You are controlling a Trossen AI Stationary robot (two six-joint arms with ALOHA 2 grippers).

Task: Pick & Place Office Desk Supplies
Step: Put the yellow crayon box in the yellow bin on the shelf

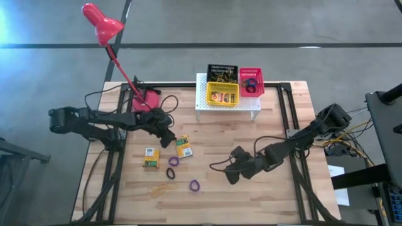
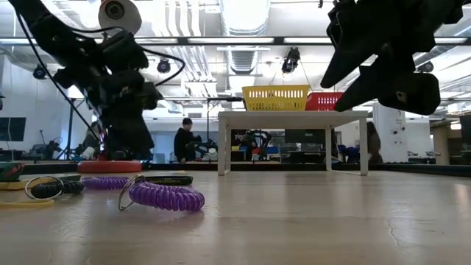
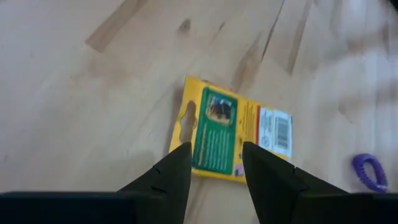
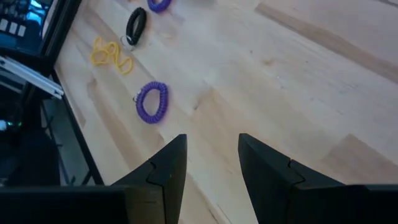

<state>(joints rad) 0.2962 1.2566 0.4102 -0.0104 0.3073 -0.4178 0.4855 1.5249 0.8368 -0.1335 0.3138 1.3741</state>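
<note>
A yellow-green card box (image 1: 183,145) (image 3: 236,134) lies flat on the table. My left gripper (image 1: 166,135) (image 3: 214,155) hovers open just above and to the left of it. A second box (image 1: 151,157) lies nearer the left. Two purple rings (image 1: 174,161) (image 1: 195,185), a black ring (image 1: 171,172) and yellow rubber bands (image 1: 162,187) lie toward the near edge. My right gripper (image 1: 232,172) (image 4: 211,149) is part open above bare wood, to the right of the nearer purple ring (image 4: 152,101). Black (image 1: 223,70), yellow (image 1: 223,95) and red (image 1: 252,81) trays sit on the white stand.
The white perforated stand (image 1: 248,108) stands at the far middle of the table. The red desk lamp (image 1: 100,22) has its base (image 1: 146,99) at the far left, with its cable trailing beside it. Bare wood lies between my two grippers and along the table's right side.
</note>
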